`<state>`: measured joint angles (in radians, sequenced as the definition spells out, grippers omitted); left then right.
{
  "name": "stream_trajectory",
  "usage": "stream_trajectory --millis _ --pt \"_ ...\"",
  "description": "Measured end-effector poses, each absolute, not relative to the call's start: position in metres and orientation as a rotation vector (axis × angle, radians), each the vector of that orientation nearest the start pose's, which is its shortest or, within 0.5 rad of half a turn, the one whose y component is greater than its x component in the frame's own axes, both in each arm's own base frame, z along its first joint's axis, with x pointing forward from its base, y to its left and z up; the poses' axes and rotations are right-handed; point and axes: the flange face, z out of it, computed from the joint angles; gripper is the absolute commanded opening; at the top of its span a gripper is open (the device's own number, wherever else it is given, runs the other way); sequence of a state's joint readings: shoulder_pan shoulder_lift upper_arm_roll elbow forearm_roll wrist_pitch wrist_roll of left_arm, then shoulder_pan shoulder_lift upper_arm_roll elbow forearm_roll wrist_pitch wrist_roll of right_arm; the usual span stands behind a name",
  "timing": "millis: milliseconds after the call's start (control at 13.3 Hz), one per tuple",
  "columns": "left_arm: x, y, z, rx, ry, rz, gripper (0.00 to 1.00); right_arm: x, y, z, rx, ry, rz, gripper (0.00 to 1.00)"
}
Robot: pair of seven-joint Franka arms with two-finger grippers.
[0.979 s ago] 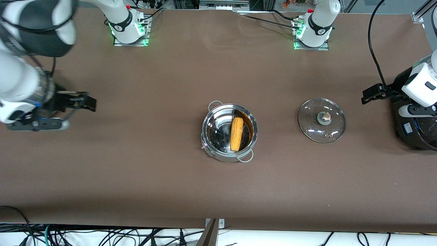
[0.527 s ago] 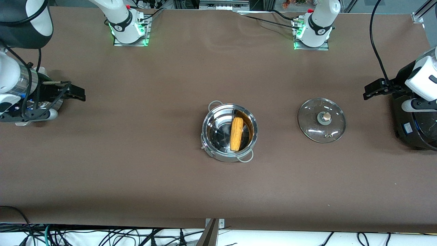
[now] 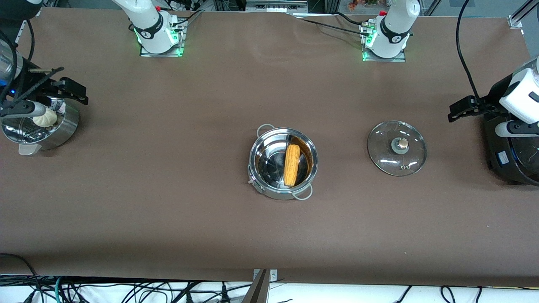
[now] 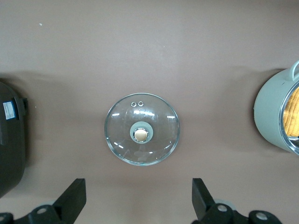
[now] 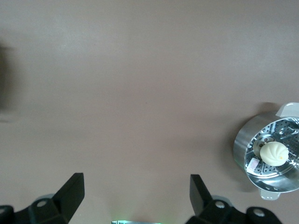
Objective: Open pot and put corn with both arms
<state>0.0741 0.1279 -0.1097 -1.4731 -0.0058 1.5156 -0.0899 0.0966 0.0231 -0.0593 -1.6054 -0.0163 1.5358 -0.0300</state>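
The steel pot point(image 3: 273, 192) stands open in the middle of the table with the yellow-orange corn point(image 3: 292, 165) lying inside it. Its glass lid point(image 3: 396, 147) lies flat on the table beside it, toward the left arm's end. My left gripper point(image 3: 461, 110) is open and empty, up in the air by the black cooker; its wrist view shows the lid point(image 4: 142, 129), the pot's wall point(image 4: 271, 114) and the corn point(image 4: 293, 114). My right gripper point(image 3: 71, 92) is open and empty over the steamer bowl's edge.
The black cooker point(image 3: 511, 155) stands at the left arm's end of the table, also in the left wrist view point(image 4: 11, 140). The steel steamer bowl point(image 3: 63, 128) with a white bun point(image 3: 45, 119) stands at the right arm's end, also in the right wrist view point(image 5: 243, 149).
The right arm has drawn back toward its end of the table and away from the front camera, uncovering the steamer bowl. The left arm shifted slightly, then stayed still.
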Motion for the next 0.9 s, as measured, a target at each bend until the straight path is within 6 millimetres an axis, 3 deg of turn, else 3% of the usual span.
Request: stream_trajectory --millis 527,904 --pt "0.586 -0.017 0.593 -3.151 -0.086 0.141 1.00 0.556 0.003 0.580 -3.153 -0.063 0.186 1.00" --pt "0.586 -0.017 0.593 -3.151 -0.086 0.142 1.00 0.556 0.012 0.580 -3.151 -0.090 0.185 1.00"
